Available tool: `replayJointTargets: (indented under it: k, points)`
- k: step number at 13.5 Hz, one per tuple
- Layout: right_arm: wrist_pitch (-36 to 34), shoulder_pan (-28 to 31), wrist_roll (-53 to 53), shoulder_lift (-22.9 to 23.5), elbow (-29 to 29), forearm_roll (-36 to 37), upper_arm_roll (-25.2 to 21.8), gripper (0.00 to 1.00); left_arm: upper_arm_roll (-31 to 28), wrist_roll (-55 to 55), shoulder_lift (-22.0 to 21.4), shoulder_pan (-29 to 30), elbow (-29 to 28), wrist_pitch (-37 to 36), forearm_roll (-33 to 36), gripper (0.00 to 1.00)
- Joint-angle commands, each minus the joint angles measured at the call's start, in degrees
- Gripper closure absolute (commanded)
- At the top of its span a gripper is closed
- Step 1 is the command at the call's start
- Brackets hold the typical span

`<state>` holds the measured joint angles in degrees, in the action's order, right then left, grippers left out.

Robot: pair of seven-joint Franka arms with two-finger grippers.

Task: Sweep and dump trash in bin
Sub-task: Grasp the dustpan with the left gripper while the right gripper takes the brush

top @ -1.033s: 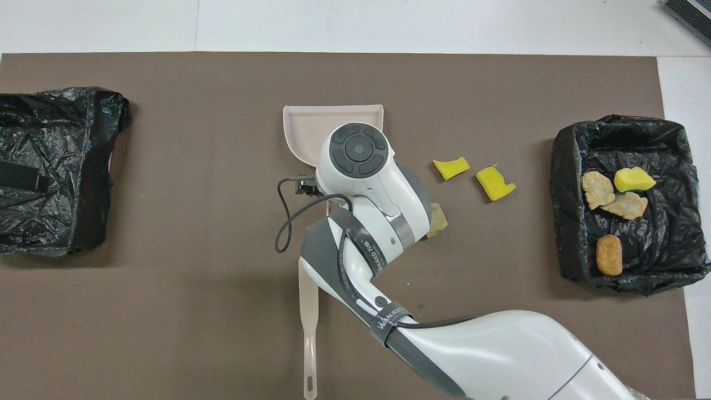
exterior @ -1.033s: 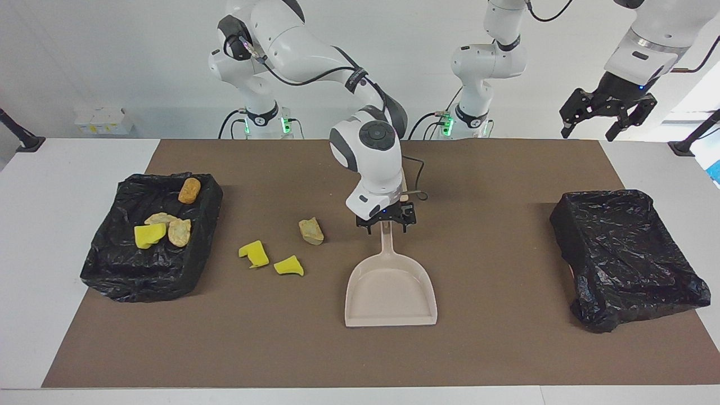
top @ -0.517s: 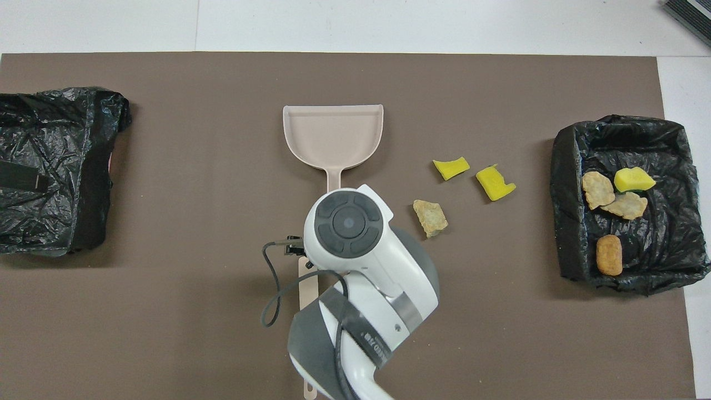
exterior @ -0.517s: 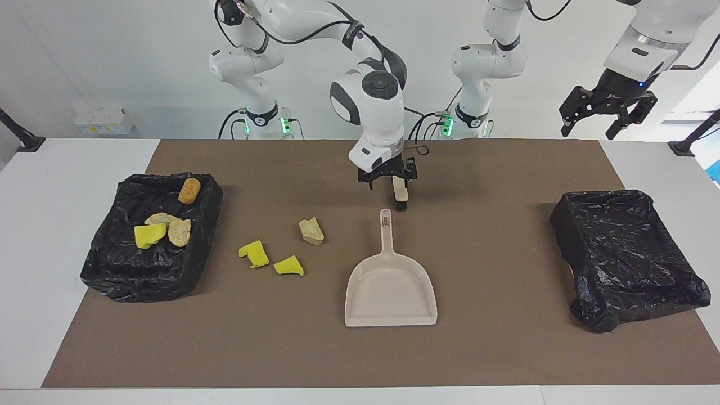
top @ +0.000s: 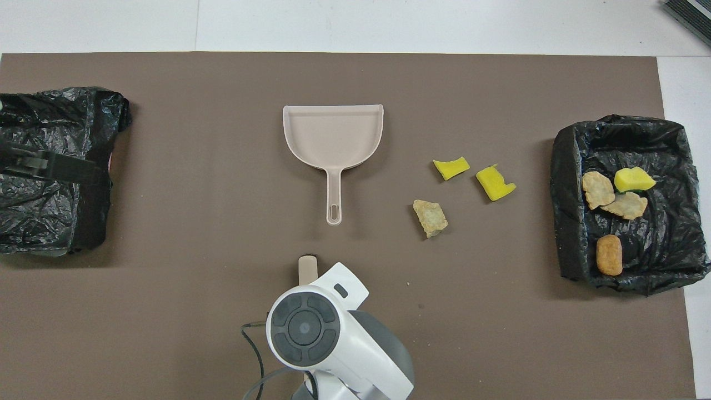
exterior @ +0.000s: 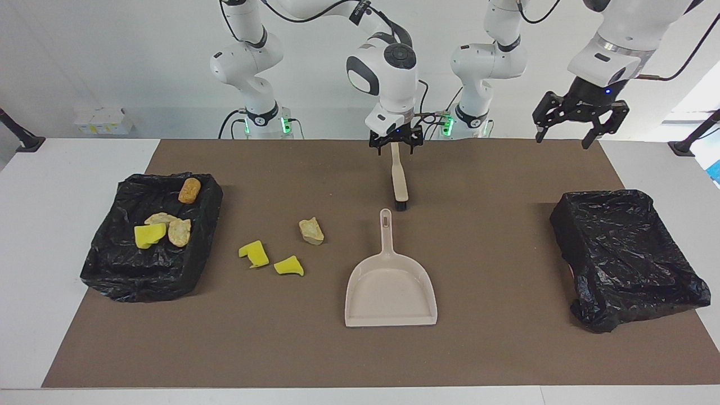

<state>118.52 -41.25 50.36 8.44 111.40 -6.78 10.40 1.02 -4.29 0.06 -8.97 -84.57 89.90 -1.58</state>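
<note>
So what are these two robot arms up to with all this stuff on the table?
They are clearing trash into a bin. Four scraps already lie in the black-lined bin at the right arm's end; three more, two yellow sponge pieces and a tan chunk, sit on the mat beside it. The dustpan lies mid-table, untouched. The right claw hangs open over the brush. The left claw waits, open, up in the air above the second bin.

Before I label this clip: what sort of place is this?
Likely a robotics lab test bench: two arms at a table with a brown mat, staged trash scraps, a dustpan and bag-lined bins.
</note>
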Motion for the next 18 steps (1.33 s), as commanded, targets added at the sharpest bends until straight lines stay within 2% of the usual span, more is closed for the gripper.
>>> replayJointTargets:
  k: [1, 5, 8, 11, 12, 13, 14, 16, 18]
  points:
    - [8.89, -3.91, 5.08, -1.76, 8.37, -1.31, -0.12, 0.0, -0.67, 3.75, 2.31, -6.91, -0.68, 3.34, 0.61, 0.0]
    - [10.95, -6.64, 6.76, -2.37, 12.79, -1.39, -0.12, 0.01, -0.67, 14.99, 6.17, -12.37, -2.35, 10.81, 0.61, 0.0]
    - [10.95, -6.74, 7.73, -2.46, 12.97, -1.39, -0.12, 0.33, -0.67, 18.33, 9.16, -15.36, -2.53, 13.63, 0.43, 0.0]
    - [11.12, -6.83, 6.76, -2.11, 13.23, -1.39, -0.12, 0.34, -0.67, 21.25, 11.1, -17.04, -3.66, 17.93, 0.43, 0.0]
    - [11.3, -6.92, 5.72, -1.76, 13.23, -1.39, -0.12, 0.36, -0.67, 21.77, 13.02, -18.52, -3.67, 18.55, 0.69, 0.0]
    - [11.3, -6.92, 4.32, -1.85, 13.23, -1.39, -0.12, 0.45, -0.76, 23.0, 15.04, -20.36, -3.67, 20.21, 1.04, 0.0]
    - [11.3, -6.92, 3.61, -1.76, 13.14, -1.39, -0.12, 0.6, -0.67, 24.23, 16.63, -20.99, -3.76, 21.88, 1.57, 0.0]
    - [10.86, -6.74, 3.86, -0.97, 11.92, -1.39, -0.21, 1.0, -0.67, 25.56, 17.34, -21.96, -4.28, 22.95, 1.58, 0.0]
    - [10.51, -5.87, 4.39, -0.01, 10.77, -1.39, -0.21, 1.0, -0.67, 27.13, 18.83, -22.14, -5.33, 26.1, 1.66, 0.0]
